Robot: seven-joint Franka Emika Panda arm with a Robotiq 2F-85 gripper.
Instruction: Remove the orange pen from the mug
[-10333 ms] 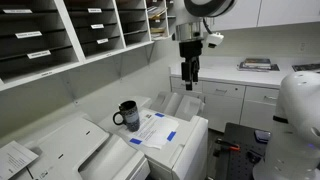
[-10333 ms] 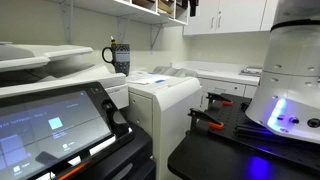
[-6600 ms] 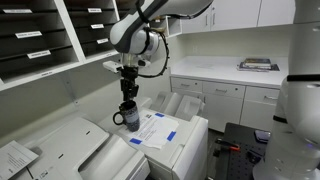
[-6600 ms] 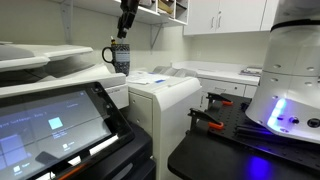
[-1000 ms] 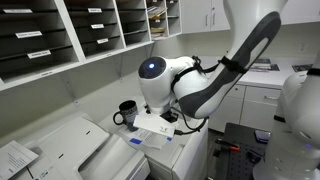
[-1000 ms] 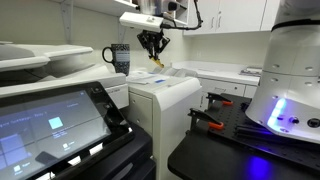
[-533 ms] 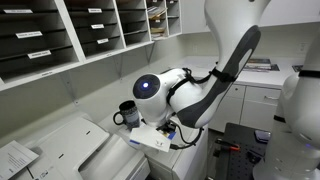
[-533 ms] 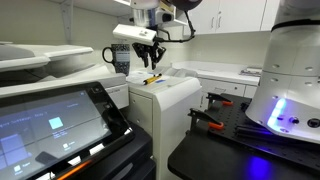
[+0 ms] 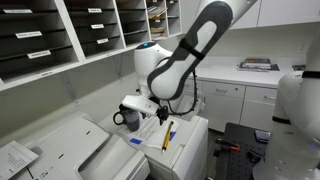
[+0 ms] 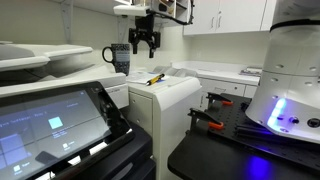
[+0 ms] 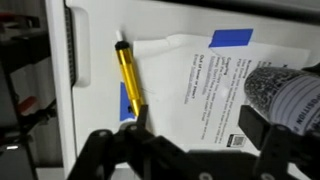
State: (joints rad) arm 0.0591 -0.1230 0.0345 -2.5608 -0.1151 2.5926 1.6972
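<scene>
The orange pen [image 9: 167,135] lies flat on the white printer top [image 9: 190,135], its tip over a taped paper sheet; it also shows in an exterior view [image 10: 155,78] and in the wrist view [image 11: 128,78]. The dark mug [image 10: 118,57] stands upright at the back of the printer, partly hidden by the arm in an exterior view [image 9: 124,118], and shows at the right edge of the wrist view [image 11: 285,95]. My gripper [image 10: 145,42] hangs open and empty above the printer, between mug and pen. Its point in the wrist view [image 11: 197,125] is over the paper.
A printed sheet [image 11: 200,80] held by blue tape lies under the gripper. A larger copier [image 9: 60,150] with a touchscreen [image 10: 50,120] stands beside the printer. Wall shelves with paper trays [image 9: 60,40] hang above. A counter with cabinets [image 9: 240,85] is behind.
One second ago the gripper held the pen low over the printer. It let the pen go onto the printer top and has since risen and moved back toward the mug, jaws open.
</scene>
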